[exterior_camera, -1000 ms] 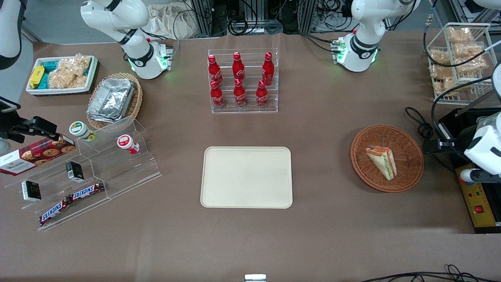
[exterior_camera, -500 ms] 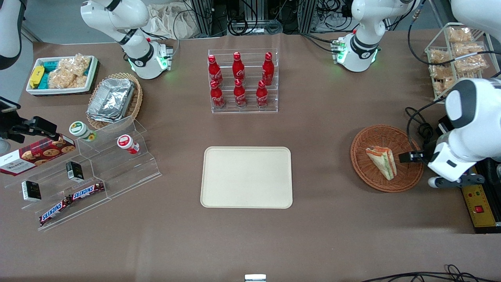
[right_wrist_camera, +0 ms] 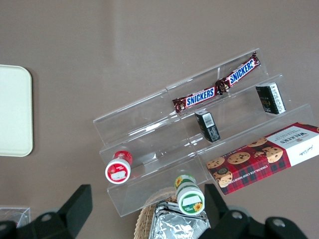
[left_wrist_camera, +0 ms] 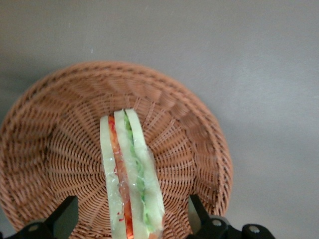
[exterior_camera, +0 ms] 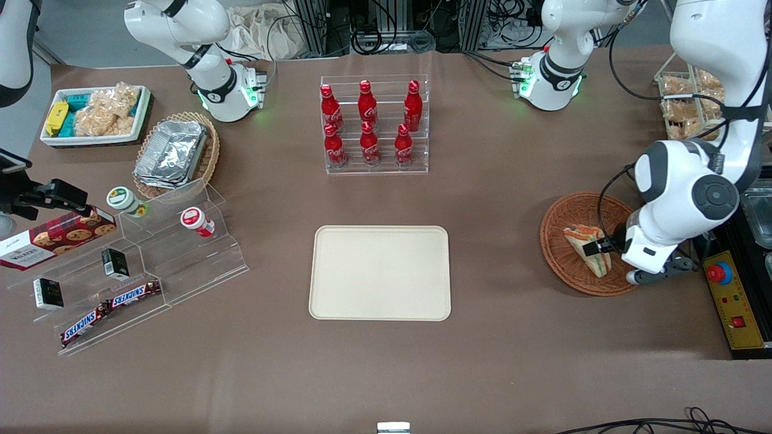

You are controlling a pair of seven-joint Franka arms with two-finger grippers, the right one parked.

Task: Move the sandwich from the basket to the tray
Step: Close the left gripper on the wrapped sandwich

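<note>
The sandwich (exterior_camera: 582,237) lies in the round reddish-brown basket (exterior_camera: 564,214) toward the working arm's end of the table. The left gripper (exterior_camera: 603,246) is still well above the sandwich and the basket's rim, coming down. In the left wrist view the gripper (left_wrist_camera: 130,211) is open, one black finger on each side of the sandwich (left_wrist_camera: 127,164), which stands on edge on the basket's weave (left_wrist_camera: 55,129). The fingers do not touch it. The cream-beige tray (exterior_camera: 380,272) lies bare at mid-table, well apart from the basket.
A clear rack of red bottles (exterior_camera: 374,123) stands farther from the front camera than the tray. A yellow control box (exterior_camera: 733,304) and cables lie beside the basket. A tiered acrylic stand with snacks (exterior_camera: 129,265) is toward the parked arm's end.
The left arm has swung in from the table's end over the basket. Its gripper, clear of the basket a second ago, now is above the sandwich. The sandwich has not moved.
</note>
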